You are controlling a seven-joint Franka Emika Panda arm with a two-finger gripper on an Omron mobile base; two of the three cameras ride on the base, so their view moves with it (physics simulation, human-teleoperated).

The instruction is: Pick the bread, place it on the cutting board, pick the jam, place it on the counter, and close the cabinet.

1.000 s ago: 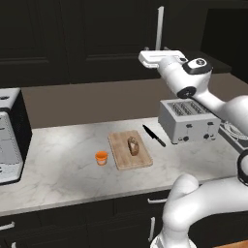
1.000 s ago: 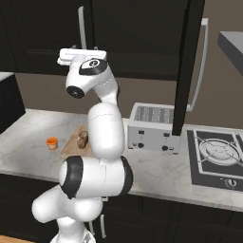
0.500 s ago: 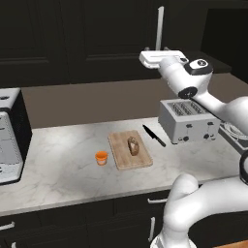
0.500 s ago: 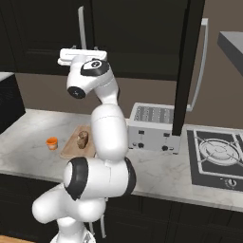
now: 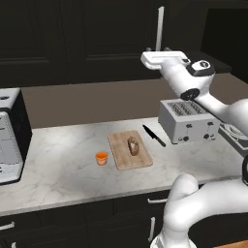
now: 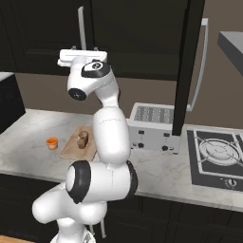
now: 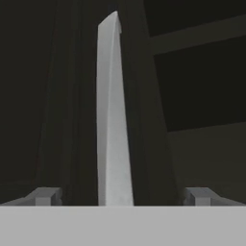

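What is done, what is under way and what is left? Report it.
Done: the bread lies on the cutting board, and the jam stands on the counter beside it. Under way: the gripper is raised at the cabinet, fingers spread either side of a silver bar handle. Left: one cabinet door stands open, edge-on in the right base view; it needs closing.

So what you've got here is the tool sitting right up against the cabinet, with both fingertips poking up at the bottom corners, spread wide apart. Dead centre between them you see the long silver bar handle running up and tapering toward the top. Left of it is dark door panel, with the open cabinet's dark inside and a couple of faint slanted edges on the right.
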